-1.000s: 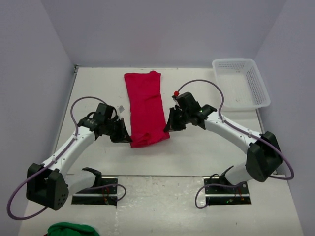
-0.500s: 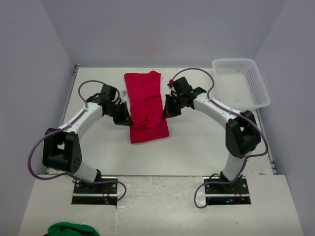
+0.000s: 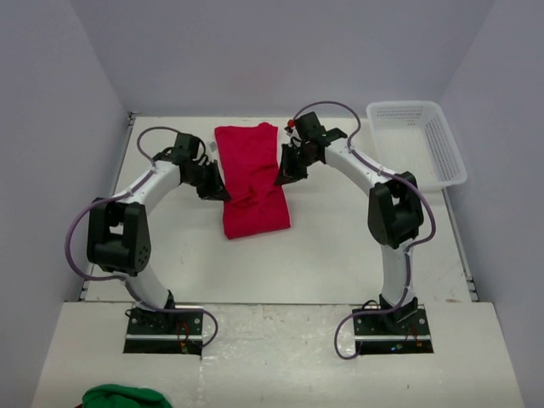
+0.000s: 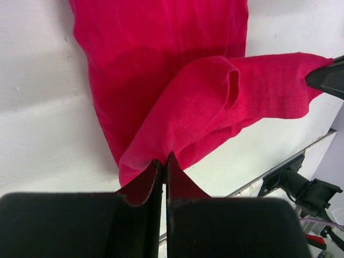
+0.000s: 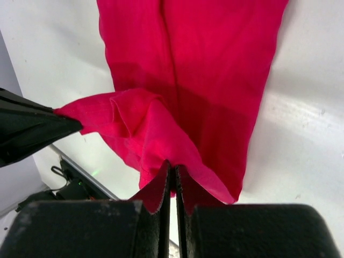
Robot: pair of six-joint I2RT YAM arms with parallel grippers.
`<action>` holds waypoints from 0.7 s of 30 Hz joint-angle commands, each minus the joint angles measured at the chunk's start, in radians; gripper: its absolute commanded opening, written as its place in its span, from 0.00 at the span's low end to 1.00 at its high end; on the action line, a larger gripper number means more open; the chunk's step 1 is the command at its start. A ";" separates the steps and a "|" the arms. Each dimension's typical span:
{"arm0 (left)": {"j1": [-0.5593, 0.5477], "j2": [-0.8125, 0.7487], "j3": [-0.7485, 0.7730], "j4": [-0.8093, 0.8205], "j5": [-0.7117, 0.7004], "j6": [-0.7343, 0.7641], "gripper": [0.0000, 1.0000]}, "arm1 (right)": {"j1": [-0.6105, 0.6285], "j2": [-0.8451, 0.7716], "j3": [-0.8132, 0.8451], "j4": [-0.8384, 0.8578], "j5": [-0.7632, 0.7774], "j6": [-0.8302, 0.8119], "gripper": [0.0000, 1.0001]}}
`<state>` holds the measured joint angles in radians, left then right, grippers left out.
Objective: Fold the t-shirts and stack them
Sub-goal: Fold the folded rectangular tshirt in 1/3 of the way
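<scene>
Work surface: a white table (image 3: 340, 246), enclosed on three sides by plain pale grey walls. A lower white board runs along the near edge, where both arm bases are bolted.

Container: one white mesh basket (image 3: 408, 144) stands at the far right corner of the table, well apart from the cloth but close beside the right arm. Only its own perforated floor and walls show inside it.

Task item: one red t-shirt (image 3: 251, 161) lies at the far middle of the table. It forms a long narrow strip running from far to near. The far portion lies flat on the table. The near end is raised and doubled back over the flat layer, with the fold line towards the arm bases.

Left gripper (image 3: 219, 191): the jaws are pressed together on the left corner of the raised edge. The wrist view shows red cloth pinched between the fingertips.

Right gripper (image 3: 280, 177): the jaws are likewise pressed together on the right corner of the same edge. The cloth spans between the two grippers in a slack, wrinkled band above the lower layer.

Other item: a green cloth (image 3: 119, 397) lies on the near board at the left, cut off by the frame. Its kind cannot be told.
</scene>
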<state>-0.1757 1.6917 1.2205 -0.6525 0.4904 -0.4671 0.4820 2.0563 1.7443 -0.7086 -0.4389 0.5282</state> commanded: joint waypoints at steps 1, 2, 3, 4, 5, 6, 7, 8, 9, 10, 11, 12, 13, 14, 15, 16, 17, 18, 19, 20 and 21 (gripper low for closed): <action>0.013 0.028 0.060 0.037 0.005 0.016 0.00 | -0.017 0.053 0.096 -0.061 -0.041 -0.042 0.00; 0.016 0.032 0.062 0.045 0.014 0.012 0.00 | -0.022 0.070 0.103 -0.061 -0.040 -0.042 0.00; 0.019 0.037 0.060 0.065 0.014 0.007 0.00 | -0.023 0.079 0.112 -0.061 -0.041 -0.040 0.00; 0.019 0.055 0.068 0.068 0.016 0.002 0.00 | -0.026 0.103 0.136 -0.071 -0.035 -0.046 0.00; 0.019 0.066 0.073 0.068 0.019 0.004 0.00 | -0.029 0.103 0.153 -0.081 -0.032 -0.051 0.00; 0.021 0.089 0.085 0.071 0.017 0.004 0.00 | -0.031 0.131 0.170 -0.100 -0.032 -0.054 0.00; 0.022 0.098 0.091 0.073 0.020 0.004 0.00 | -0.033 0.142 0.196 -0.104 -0.031 -0.062 0.00; 0.025 0.108 0.097 0.076 0.020 0.004 0.00 | -0.036 0.149 0.208 -0.110 -0.029 -0.065 0.00; 0.027 0.123 0.109 0.079 0.022 0.004 0.00 | -0.040 0.172 0.225 -0.118 -0.029 -0.071 0.00; 0.028 0.131 0.117 0.080 0.023 0.004 0.00 | -0.045 0.183 0.256 -0.135 -0.029 -0.071 0.00; 0.034 0.138 0.125 0.079 0.022 0.004 0.00 | -0.051 0.192 0.268 -0.141 -0.032 -0.080 0.00; 0.038 0.155 0.137 0.079 0.027 0.002 0.00 | -0.052 0.215 0.283 -0.156 -0.037 -0.085 0.00; 0.041 0.163 0.143 0.080 0.030 0.001 0.00 | -0.059 0.228 0.311 -0.163 -0.040 -0.092 0.00; 0.045 0.174 0.151 0.076 0.031 0.001 0.00 | -0.062 0.238 0.323 -0.170 -0.044 -0.096 0.00; 0.045 0.187 0.163 0.076 0.036 -0.001 0.00 | -0.065 0.246 0.331 -0.173 -0.041 -0.097 0.00; 0.047 0.192 0.166 0.079 0.039 -0.001 0.00 | -0.069 0.260 0.342 -0.173 -0.044 -0.099 0.00; 0.047 0.197 0.168 0.080 0.037 -0.002 0.00 | -0.071 0.268 0.350 -0.178 -0.050 -0.102 0.00; 0.048 0.207 0.169 0.085 0.036 -0.005 0.00 | -0.072 0.278 0.375 -0.190 -0.060 -0.105 0.00; 0.050 0.212 0.168 0.085 0.039 -0.007 0.00 | -0.075 0.304 0.391 -0.204 -0.058 -0.109 0.00; 0.053 0.218 0.168 0.088 0.043 -0.008 0.00 | -0.077 0.309 0.396 -0.209 -0.055 -0.109 0.00; 0.058 0.226 0.171 0.086 0.040 -0.010 0.00 | -0.079 0.312 0.394 -0.204 -0.054 -0.112 0.00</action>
<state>-0.1326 1.9030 1.3537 -0.5957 0.5030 -0.4713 0.4129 2.3512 2.0869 -0.8768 -0.4664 0.4458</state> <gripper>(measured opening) 0.008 0.014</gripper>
